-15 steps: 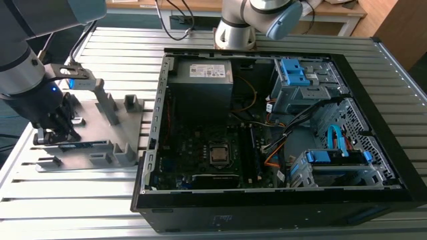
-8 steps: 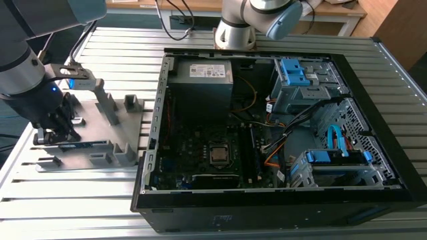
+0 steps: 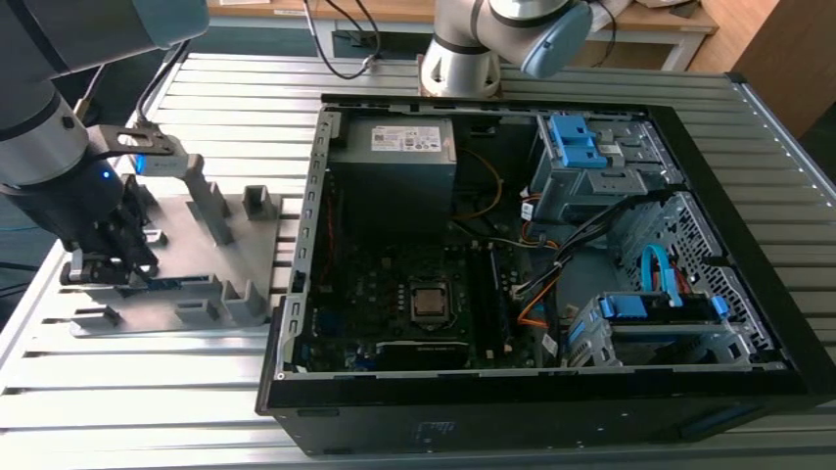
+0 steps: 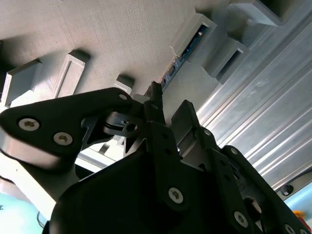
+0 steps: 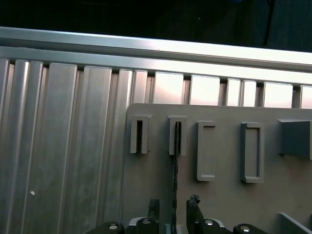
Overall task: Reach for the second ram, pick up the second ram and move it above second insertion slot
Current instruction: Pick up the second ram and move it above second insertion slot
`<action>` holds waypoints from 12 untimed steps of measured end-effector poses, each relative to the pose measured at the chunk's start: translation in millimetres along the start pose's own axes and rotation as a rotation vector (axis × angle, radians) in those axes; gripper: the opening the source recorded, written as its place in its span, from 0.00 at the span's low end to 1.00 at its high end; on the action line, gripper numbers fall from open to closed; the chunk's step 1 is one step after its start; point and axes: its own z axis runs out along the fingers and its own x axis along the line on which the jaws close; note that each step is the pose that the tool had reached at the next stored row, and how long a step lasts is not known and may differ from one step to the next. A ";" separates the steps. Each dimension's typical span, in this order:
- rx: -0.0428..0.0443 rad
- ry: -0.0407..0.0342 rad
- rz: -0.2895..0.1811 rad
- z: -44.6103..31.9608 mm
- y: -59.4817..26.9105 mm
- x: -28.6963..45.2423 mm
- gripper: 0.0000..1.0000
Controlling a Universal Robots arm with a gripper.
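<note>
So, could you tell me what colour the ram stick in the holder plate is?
Nearly black; the second ram shows best in the first wrist view.

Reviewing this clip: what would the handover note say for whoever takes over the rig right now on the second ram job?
Gripper: jaws open, down at the grey holder plate, one on each side of the second ram. The first wrist view shows a gap on both sides.
Second ram: on edge in its holder slot, to the exterior view's left of the open computer case.
Done: the reach.
Left: grasp, lift, and carry to above the second insertion slot.
</note>
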 end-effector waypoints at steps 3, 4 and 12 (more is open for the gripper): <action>0.0002 -0.0001 0.000 0.1 0.1 0.0 0.35; 0.0006 -0.0003 0.000 1.1 0.0 0.0 0.35; 0.0010 -0.0022 -0.009 24.2 6.2 -7.9 0.35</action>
